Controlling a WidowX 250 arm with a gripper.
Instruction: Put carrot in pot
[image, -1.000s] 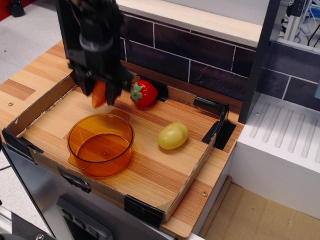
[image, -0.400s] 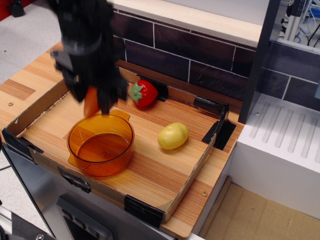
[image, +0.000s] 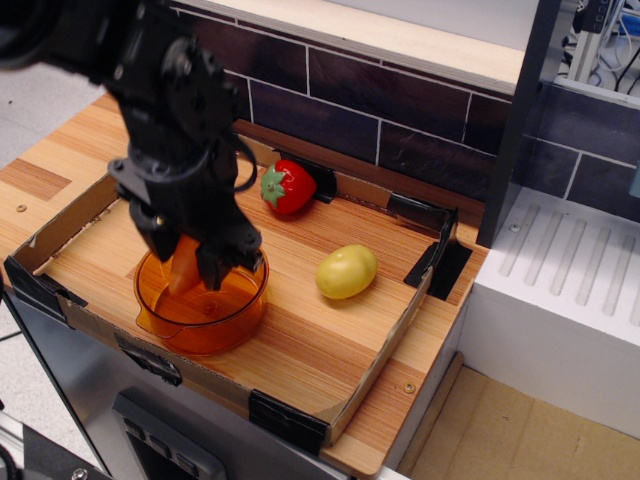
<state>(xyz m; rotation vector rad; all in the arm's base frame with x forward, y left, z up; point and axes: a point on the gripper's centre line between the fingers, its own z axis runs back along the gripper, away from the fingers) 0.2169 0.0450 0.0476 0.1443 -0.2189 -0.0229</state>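
Note:
My black gripper (image: 187, 266) reaches down into the amber-orange pot (image: 205, 318), which sits at the front left of the cardboard tray (image: 370, 375). The gripper is shut on the orange carrot (image: 184, 268), held between its fingers just inside the pot's rim. The carrot hangs upright and slightly tilted; whether it touches the pot's floor is hidden by the fingers.
A red strawberry (image: 289, 187) with green leaves lies at the tray's back wall. A yellow-green oval fruit (image: 346, 271) lies right of the pot. A dark tiled wall runs behind, and a white grooved drainboard (image: 570, 290) stands at the right.
My gripper has moved down and toward the front with the carrot, from above the tray behind the pot to inside the pot's rim. The pot and the fruits have not moved.

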